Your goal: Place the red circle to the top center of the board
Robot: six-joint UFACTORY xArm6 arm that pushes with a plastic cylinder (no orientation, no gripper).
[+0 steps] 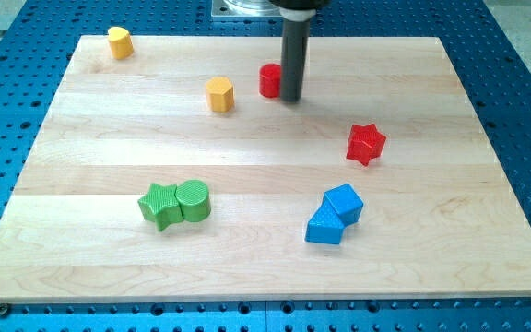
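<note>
The red circle (269,80) sits near the view's top centre of the wooden board (109,148), partly hidden behind my rod. My tip (290,98) touches the board right against the red circle's right side. A red star (366,143) lies to the right and lower down.
A yellow hexagon (219,94) sits left of the red circle. A yellow block (119,42) is at the top left corner. A green star (159,205) and green circle (194,200) touch at lower left. Two blue blocks (334,214) touch at lower right.
</note>
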